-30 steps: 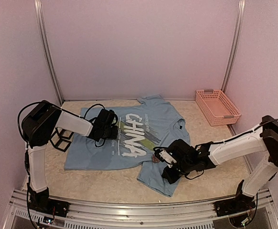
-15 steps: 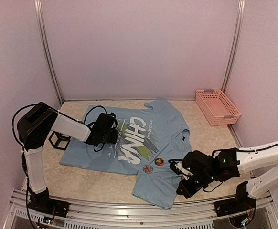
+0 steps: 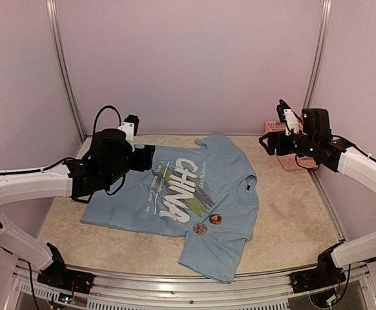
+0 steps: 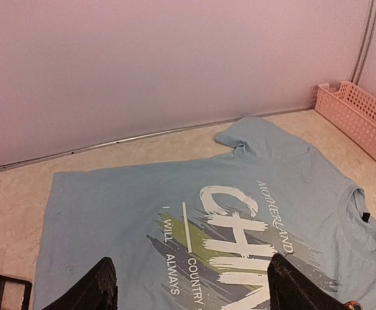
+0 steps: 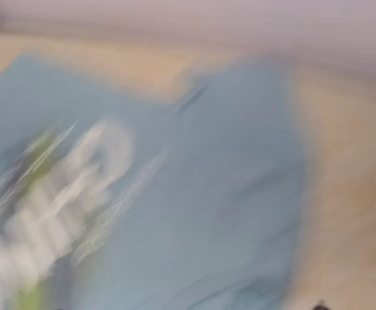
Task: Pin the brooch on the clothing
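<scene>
- In the middle of the counter (image 3: pixel 291 206) the T-shirt (image 3: pixel 175 174) lies spread flat with its print up. The collar points to the robot's right, one sleeve to the back wall and the other to the near rail.
- On the cloth below the lettering, toward the collar, sit a brooch (image 3: pixel 215 219) and a second disc (image 3: pixel 200 228), just beside each other. Whether either pin goes through the fabric is too small to tell.
- The shirt is probably laid out smooth so the chest is a flat single layer to press a pin into. With both arms up and away, the pinning looks done or nearly done.
- The left claw (image 4: pixel 189 284) hangs raised over the hem side of the shirt. Its fingers (image 4: pixel 97 290) stand wide apart with nothing between them and touch no cloth.
- The right claw (image 3: pixel 270 141) is held high at the far right, in front of the basket (image 4: pixel 359 116). Its fingers are wide apart, though its wrist view is a blur.
- Open counter lies to the right of the collar and along the near side.
- The near sleeve comes close to the rail, and a small black frame (image 4: pixel 4 289) sits just off the hem corner.
- Walls close in the back and both sides, so any descent is best made from above.
</scene>
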Robot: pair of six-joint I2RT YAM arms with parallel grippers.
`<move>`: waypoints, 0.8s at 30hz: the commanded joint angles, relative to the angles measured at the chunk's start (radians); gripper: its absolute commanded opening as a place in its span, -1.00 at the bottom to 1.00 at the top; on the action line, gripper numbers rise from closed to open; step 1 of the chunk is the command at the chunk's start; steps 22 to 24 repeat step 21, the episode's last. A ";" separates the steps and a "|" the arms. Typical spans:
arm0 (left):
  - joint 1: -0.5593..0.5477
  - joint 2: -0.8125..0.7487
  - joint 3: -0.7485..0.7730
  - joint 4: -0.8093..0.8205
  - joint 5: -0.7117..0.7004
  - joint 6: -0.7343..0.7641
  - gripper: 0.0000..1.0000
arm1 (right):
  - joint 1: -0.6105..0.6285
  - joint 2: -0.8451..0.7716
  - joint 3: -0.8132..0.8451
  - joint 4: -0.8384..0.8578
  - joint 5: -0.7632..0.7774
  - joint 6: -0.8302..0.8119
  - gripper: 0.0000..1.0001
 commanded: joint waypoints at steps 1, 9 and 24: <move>0.044 -0.244 -0.172 0.041 -0.149 -0.024 0.71 | -0.217 0.004 0.015 0.139 -0.077 -0.069 0.68; 0.323 -0.616 -0.570 0.074 -0.324 -0.251 0.98 | -0.275 -0.179 -0.392 0.474 0.145 0.028 0.99; 0.396 -0.705 -0.716 0.182 -0.393 -0.180 0.98 | -0.273 -0.209 -0.631 0.633 0.288 0.109 0.99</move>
